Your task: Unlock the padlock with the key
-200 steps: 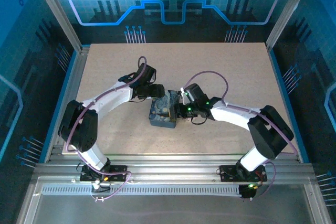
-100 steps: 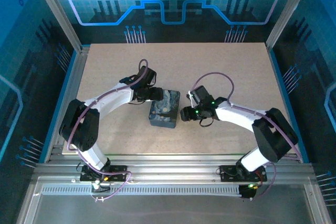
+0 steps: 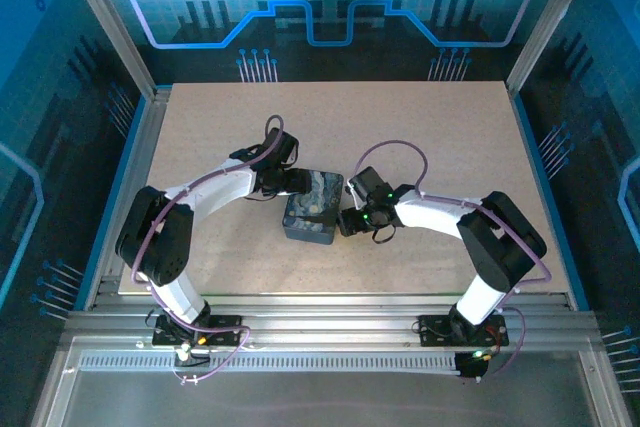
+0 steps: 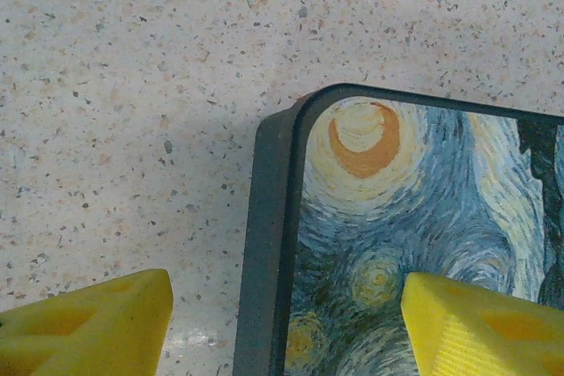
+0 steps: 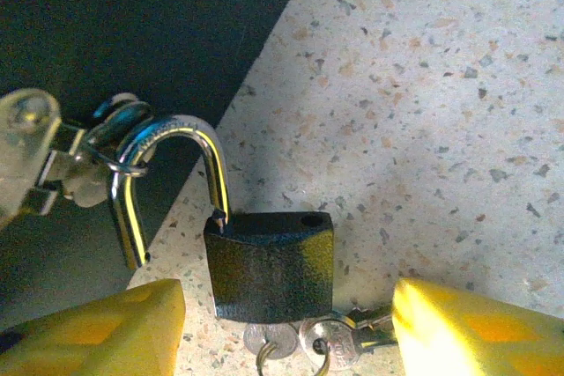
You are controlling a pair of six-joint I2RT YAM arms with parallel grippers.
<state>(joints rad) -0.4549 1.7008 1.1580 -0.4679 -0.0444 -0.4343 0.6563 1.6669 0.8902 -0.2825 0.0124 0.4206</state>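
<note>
Right jaws apart, clamped on nothing: yellow fingertips [image 5: 88, 332] on either side of the padlock [image 5: 271, 266], neither pressed against its black body. Padlock flat on the bench [image 5: 423, 129], just beside the wall of the tin [image 5: 106, 24] that faces the bench's right edge. Shackle [image 5: 167, 143] open: one leg in the body, the other free, an empty hole in the body's top. Loop hooked through a small ring [image 5: 123, 116] at the tin's latch. Key [image 5: 330, 341] at the bottom of the body, beside a second round key head [image 5: 271, 339]; cannot tell whether seated in the lock.

Left jaws apart too, one fingertip [image 4: 88, 328] over bare bench, the other over the swirl-painted lid, straddling a corner of the tin.

From above, tin around the middle of the bench, somewhat toward the near edge, left jaws at its far left corner, right jaws at its right side.
</note>
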